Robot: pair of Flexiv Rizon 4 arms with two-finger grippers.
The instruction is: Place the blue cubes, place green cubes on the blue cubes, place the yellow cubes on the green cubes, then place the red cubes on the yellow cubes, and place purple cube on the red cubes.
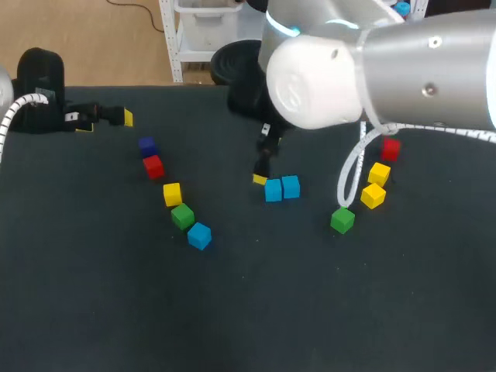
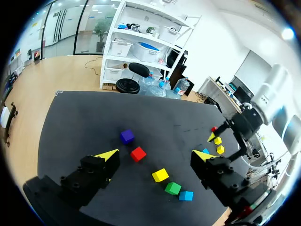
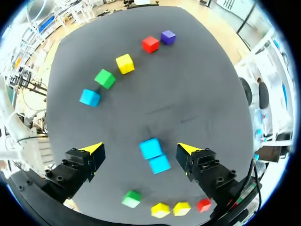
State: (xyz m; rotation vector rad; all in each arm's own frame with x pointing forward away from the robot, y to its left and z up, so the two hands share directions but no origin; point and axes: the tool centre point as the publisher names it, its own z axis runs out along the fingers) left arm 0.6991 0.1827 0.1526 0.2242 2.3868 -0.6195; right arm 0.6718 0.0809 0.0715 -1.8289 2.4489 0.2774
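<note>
Right gripper (image 3: 140, 148) fingers stand wide apart, with two touching blue cubes (image 3: 155, 156) lying between them. Left gripper (image 2: 156, 154) fingers are also spread. On the dark table (image 1: 248, 310), counted from that pair, a green cube (image 1: 342, 220) sits at four o'clock and a third blue cube (image 1: 199, 235) at eight.
</note>
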